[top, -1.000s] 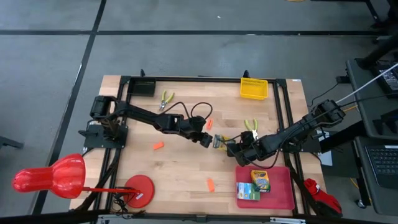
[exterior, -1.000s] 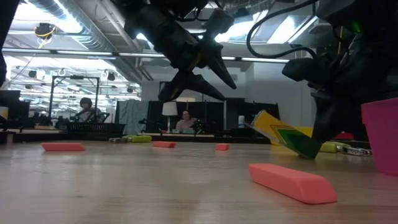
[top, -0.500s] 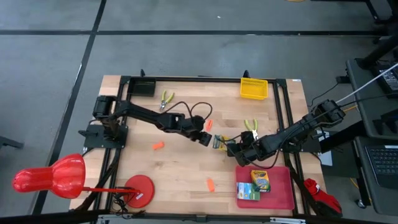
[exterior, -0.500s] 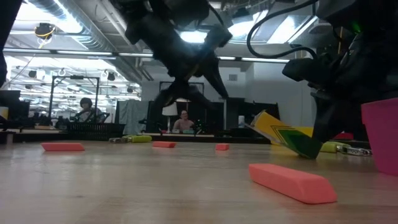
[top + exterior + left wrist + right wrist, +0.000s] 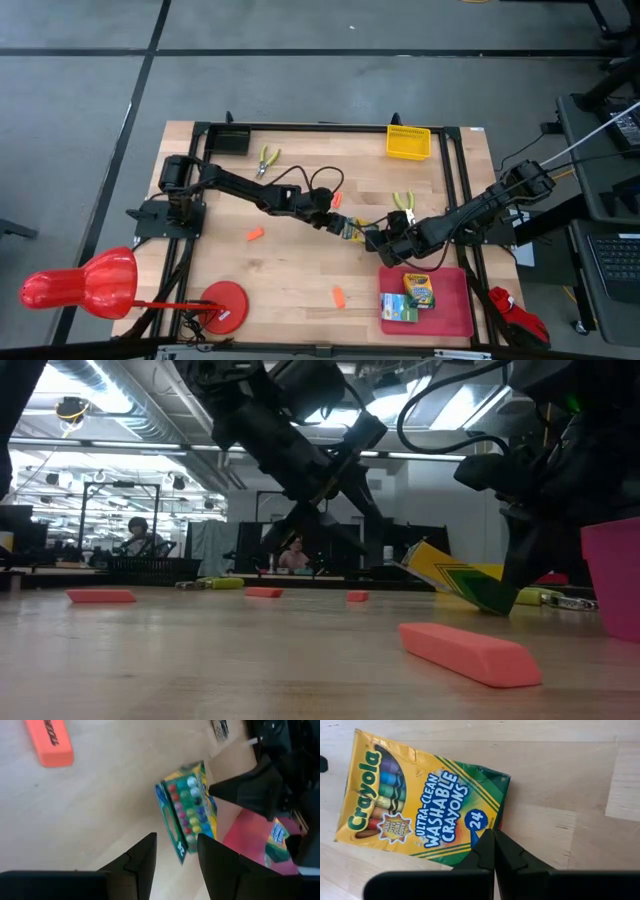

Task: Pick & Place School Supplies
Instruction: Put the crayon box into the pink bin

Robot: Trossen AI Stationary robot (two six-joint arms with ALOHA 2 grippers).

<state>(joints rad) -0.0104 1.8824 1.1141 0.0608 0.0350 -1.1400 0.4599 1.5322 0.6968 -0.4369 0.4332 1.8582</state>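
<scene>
A crayon box (image 5: 422, 805) is held tilted over the pale wooden tabletop (image 5: 560, 775), set at a slant. Its face is yellow with a green end and green stripes, printed "Crayola", "Ultra-Clean Washable Crayons" and "24", and a window near the yellow end shows a row of coloured crayons. The right gripper (image 5: 493, 851) holds the box's green end, its two dark jaws pressed together with no gap between them, their tips meeting at the edge of the box by the "24". A seam between boards crosses the wood beside the box.
</scene>
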